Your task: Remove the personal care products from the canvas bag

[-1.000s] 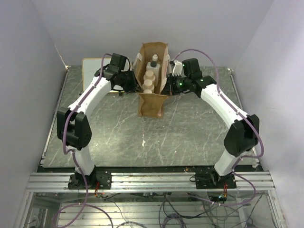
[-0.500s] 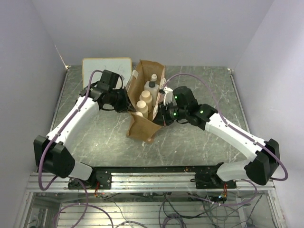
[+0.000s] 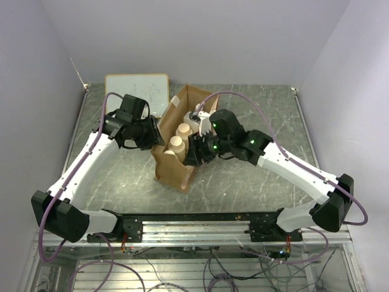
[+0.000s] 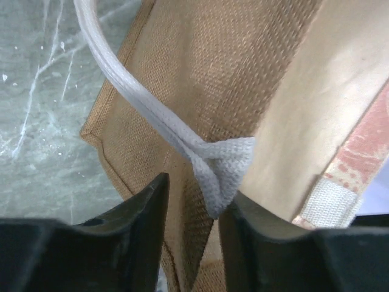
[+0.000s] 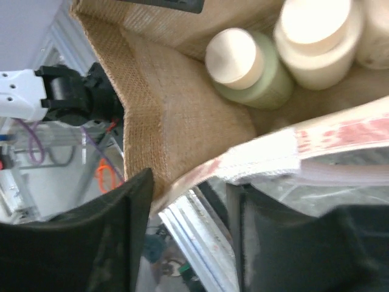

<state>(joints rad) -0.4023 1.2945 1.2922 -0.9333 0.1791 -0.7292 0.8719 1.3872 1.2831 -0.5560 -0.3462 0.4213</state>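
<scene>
Canvas bag (image 3: 172, 172) has bottles (image 5: 243, 70) inside; our left gripper (image 4: 191, 194) and right gripper (image 5: 188, 182) straddle its edges part-open, gripping nothing, so we must reach in next.

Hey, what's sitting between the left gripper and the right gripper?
The canvas bag, with bottles showing in its open mouth, fills the stretch between the left gripper and the right gripper; the top view shows it.

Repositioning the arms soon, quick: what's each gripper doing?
Left gripper: open, strap handle between its fingers.
Right gripper: open, canvas bag rim between its fingers.
</scene>
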